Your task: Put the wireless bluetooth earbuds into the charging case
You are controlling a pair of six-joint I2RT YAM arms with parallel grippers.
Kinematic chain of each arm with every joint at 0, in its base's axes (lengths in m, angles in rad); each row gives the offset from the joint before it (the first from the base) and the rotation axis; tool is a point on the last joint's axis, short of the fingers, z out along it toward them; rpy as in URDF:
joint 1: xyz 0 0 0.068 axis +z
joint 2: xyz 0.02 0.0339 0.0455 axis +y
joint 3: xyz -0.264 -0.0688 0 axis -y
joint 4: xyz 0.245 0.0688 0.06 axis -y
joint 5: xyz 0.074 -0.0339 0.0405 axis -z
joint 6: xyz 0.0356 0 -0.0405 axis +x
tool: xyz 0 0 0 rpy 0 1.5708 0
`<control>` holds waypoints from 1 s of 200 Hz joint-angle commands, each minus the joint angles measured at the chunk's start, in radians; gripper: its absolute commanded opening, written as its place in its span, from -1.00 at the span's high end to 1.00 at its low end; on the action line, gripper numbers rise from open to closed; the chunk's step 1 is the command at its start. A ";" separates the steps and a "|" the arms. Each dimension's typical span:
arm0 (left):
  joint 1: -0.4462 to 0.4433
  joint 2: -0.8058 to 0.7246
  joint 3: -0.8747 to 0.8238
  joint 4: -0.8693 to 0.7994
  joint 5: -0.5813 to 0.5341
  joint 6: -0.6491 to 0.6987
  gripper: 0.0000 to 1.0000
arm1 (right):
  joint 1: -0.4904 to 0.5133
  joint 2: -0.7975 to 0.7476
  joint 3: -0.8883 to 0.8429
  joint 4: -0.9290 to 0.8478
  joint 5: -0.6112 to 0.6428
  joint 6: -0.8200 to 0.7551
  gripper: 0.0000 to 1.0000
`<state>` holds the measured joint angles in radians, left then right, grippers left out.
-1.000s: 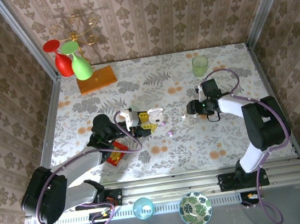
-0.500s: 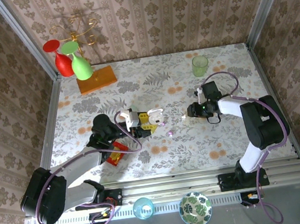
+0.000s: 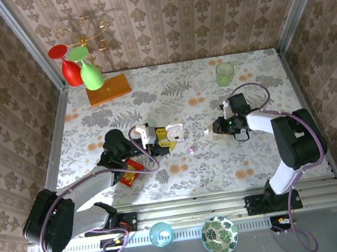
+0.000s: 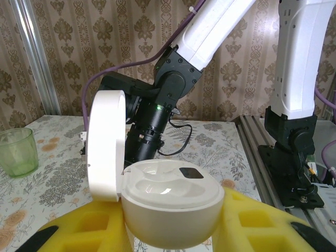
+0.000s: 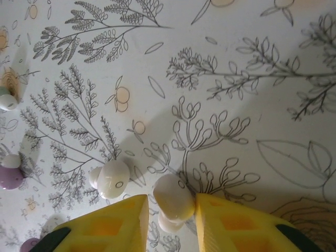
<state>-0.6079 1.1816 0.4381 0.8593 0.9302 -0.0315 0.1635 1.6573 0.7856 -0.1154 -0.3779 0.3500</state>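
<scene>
My left gripper (image 4: 173, 233) is shut on a white oval charging case (image 4: 170, 202) with its lid (image 4: 106, 144) flipped up; the wells inside look bare. From above, that case (image 3: 172, 129) sits at table centre in the left gripper (image 3: 161, 138). My right gripper (image 5: 171, 210) is down on the table and closing around a whitish earbud (image 5: 173, 197), the right pad against it. A second whitish earbud (image 5: 112, 178) lies just left of the fingers. A purple earbud (image 5: 9, 176) and a pale green one (image 5: 6, 100) lie further left. The right gripper (image 3: 210, 130) is right of the case.
A green cup (image 3: 224, 73) stands at the back right. A wooden rack with red and green glasses (image 3: 90, 74) is at the back left. A red packet (image 3: 130, 171) lies under the left arm. A small purple earbud (image 3: 190, 150) lies between the arms.
The right gripper's fingers have closed in around the whitish earbud on the table. The left gripper and the open case have stayed put.
</scene>
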 commanded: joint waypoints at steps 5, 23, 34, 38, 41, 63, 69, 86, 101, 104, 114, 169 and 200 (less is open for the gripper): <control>-0.007 -0.018 -0.007 0.014 -0.001 0.021 0.58 | -0.002 -0.058 -0.041 0.023 -0.066 0.051 0.40; -0.007 -0.017 -0.007 0.014 0.001 0.021 0.58 | -0.007 -0.083 -0.049 0.021 -0.035 0.045 0.32; -0.009 -0.017 -0.007 0.015 0.001 0.021 0.58 | -0.015 -0.089 -0.049 0.018 -0.002 0.037 0.27; -0.009 -0.017 -0.007 0.016 0.001 0.023 0.58 | -0.020 -0.090 -0.048 0.017 0.008 0.039 0.26; -0.008 -0.017 -0.006 0.015 0.002 0.023 0.58 | -0.021 -0.090 -0.049 0.018 0.011 0.039 0.25; -0.010 -0.016 -0.007 0.015 0.000 0.024 0.58 | -0.035 -0.066 -0.030 0.036 0.002 0.046 0.24; -0.012 -0.015 -0.007 0.016 -0.001 0.025 0.58 | -0.035 -0.057 -0.023 0.043 -0.007 0.048 0.24; -0.013 -0.014 -0.007 0.015 -0.001 0.026 0.58 | -0.035 -0.024 -0.008 0.061 -0.024 0.054 0.26; -0.013 -0.017 -0.007 0.012 -0.001 0.025 0.58 | -0.035 0.003 -0.001 0.076 -0.042 0.058 0.29; -0.013 -0.018 -0.007 0.011 -0.002 0.025 0.58 | -0.035 0.006 0.000 0.079 -0.046 0.059 0.30; -0.013 -0.022 -0.009 0.006 -0.002 0.027 0.58 | -0.035 0.022 0.004 0.087 -0.066 0.060 0.30; -0.015 -0.030 -0.004 -0.020 -0.006 0.042 0.58 | -0.035 0.056 -0.005 0.115 -0.150 0.055 0.35; -0.015 -0.028 -0.002 -0.019 -0.007 0.044 0.58 | -0.035 0.050 -0.010 0.126 -0.177 0.053 0.37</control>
<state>-0.6155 1.1694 0.4381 0.8425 0.9192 -0.0105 0.1230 1.6958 0.7731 -0.0132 -0.4965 0.3973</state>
